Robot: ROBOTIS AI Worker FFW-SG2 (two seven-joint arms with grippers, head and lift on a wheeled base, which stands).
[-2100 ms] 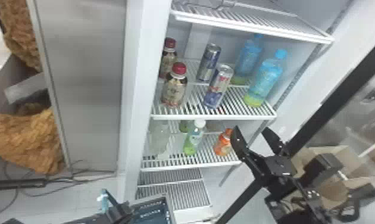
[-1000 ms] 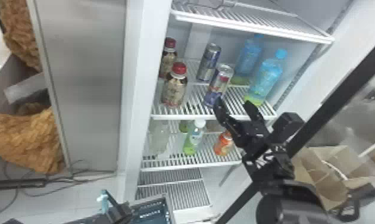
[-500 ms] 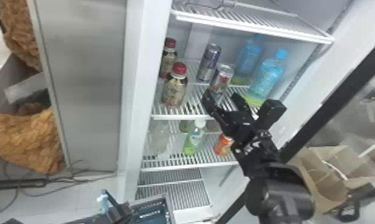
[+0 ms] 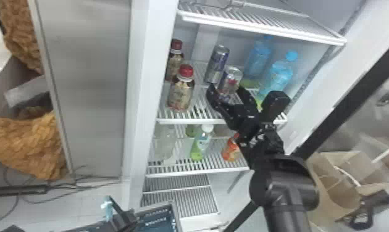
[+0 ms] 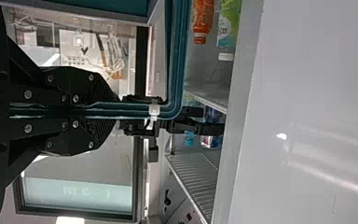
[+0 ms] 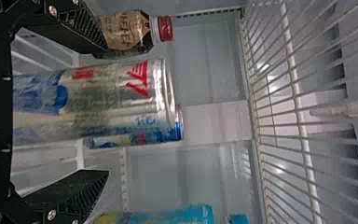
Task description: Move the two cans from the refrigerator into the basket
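One energy drink can (image 4: 231, 79) upright between the parted fingers of the right gripper (image 4: 226, 87).
Its long axis crosses their reach, neither finger touching; a second can (image 4: 217, 63) stands just beyond. The left gripper (image 5: 113, 110) is clamped on the basket (image 5: 179, 56).

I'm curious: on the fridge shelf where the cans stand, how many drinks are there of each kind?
Cans: 2
Red-capped bottles: 2
Blue-capped bottles: 2
Total: 6
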